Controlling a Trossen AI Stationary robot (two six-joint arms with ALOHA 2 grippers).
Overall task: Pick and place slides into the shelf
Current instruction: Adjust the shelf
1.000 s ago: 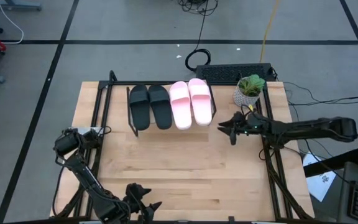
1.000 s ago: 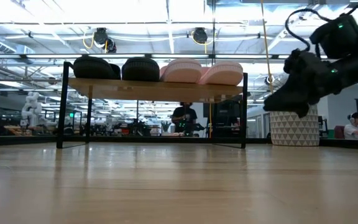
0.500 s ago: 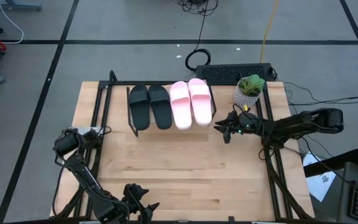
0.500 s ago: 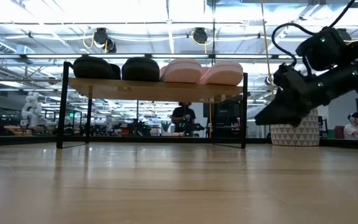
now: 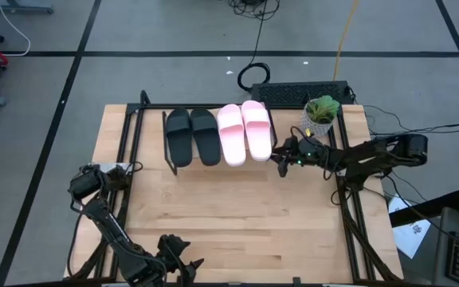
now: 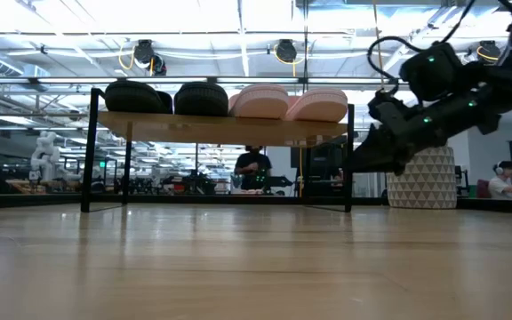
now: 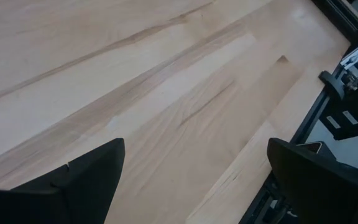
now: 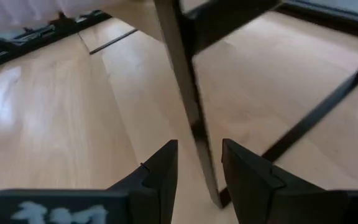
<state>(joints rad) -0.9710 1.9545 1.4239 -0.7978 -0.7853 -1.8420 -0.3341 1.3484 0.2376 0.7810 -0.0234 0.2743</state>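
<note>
With all four slides on the shelf, the right gripper, jaws part-open and empty, has advanced to its wire leg.

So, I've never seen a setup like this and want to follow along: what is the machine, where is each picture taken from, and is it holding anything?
It is a robot with two dark arms at a wooden table. One camera looks straight down, one sits at table height, and one rides on each wrist. Two black slides and two pink slides lie on the shelf; a potted plant stands nearby. The right gripper, holding nothing, has its fingers on either side of a shelf leg. The left gripper waits open at the near edge.
</note>
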